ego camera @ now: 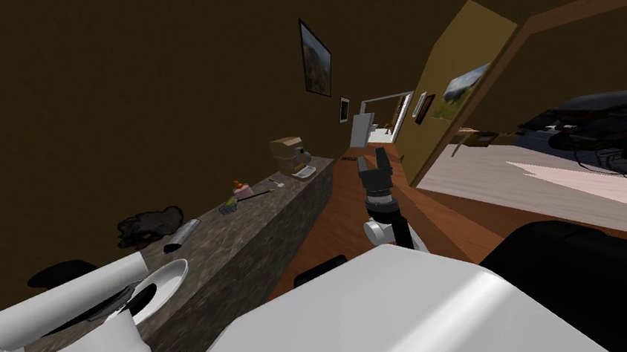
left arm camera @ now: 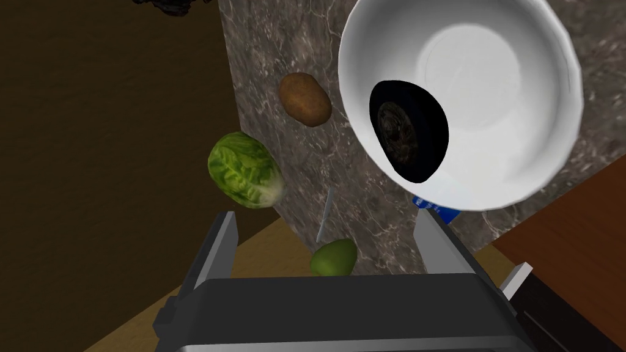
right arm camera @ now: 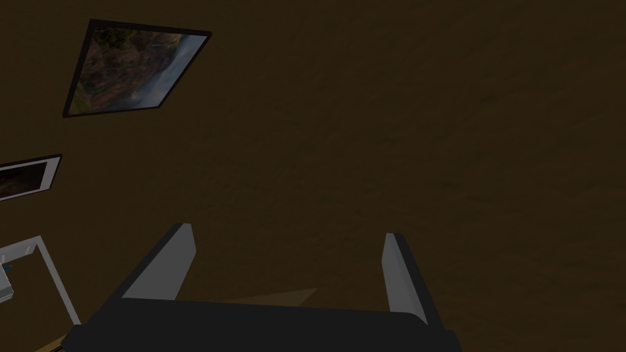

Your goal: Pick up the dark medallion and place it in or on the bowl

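On the counter, bowl holds medallion (dark, round).

From where I stand the room is dim, and the brown wall sits in flat, deep shade. The strongest light glows white at the far doorway and spills over the pale floor to the right. The white bowl is the brightest thing on the marble counter, softly greyed along its inner wall. The dark medallion inside it is almost black, its pattern barely lit. The head view's wide lens tilts everything and splays the walls toward the corners.
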Tool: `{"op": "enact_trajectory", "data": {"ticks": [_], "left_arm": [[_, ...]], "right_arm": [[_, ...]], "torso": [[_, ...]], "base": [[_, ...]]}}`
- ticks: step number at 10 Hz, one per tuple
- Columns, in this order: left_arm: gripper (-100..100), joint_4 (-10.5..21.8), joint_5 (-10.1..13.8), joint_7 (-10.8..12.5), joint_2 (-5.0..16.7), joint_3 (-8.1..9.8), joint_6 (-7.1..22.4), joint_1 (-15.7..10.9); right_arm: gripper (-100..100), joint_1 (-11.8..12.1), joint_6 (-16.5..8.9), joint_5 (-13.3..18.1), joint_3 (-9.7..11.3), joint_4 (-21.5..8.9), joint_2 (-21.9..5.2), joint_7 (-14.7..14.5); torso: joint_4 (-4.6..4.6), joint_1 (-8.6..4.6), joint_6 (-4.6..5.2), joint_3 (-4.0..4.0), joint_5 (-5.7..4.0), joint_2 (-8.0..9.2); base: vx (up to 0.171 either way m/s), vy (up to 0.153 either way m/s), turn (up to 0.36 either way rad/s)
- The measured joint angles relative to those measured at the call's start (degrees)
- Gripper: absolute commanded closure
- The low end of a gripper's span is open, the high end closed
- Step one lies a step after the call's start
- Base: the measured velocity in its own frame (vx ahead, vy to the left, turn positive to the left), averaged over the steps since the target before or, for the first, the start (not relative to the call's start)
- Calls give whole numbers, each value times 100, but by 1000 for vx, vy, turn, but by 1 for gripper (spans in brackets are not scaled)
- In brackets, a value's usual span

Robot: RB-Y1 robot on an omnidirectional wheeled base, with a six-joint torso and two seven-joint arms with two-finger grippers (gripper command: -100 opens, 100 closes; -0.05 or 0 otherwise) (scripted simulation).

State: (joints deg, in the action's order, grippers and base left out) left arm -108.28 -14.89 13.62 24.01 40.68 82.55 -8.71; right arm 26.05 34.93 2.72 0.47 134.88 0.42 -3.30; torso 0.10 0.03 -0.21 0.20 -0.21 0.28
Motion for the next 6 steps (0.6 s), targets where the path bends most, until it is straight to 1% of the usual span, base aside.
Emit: {"op": "enact_trajectory", "data": {"ticks": [3,4,6], "left_arm": [[-100,-271,6,-79,63,35,360,-32],[0,-283,6,-84,64,36,385,-33],[0,-282,6,-83,64,36,383,-33]], "right_arm": [[0,0,0,0,0,0,0,0],[0,0,0,0,0,0,0,0],[0,0,0,0,0,0,0,0]], "torso": [[0,-1,0,0,0,0],[0,-4,-1,0,0,0],[0,-7,-1,0,-1,0]], "base": [[0,18,-35],[0,0,0],[0,0,0]]}}
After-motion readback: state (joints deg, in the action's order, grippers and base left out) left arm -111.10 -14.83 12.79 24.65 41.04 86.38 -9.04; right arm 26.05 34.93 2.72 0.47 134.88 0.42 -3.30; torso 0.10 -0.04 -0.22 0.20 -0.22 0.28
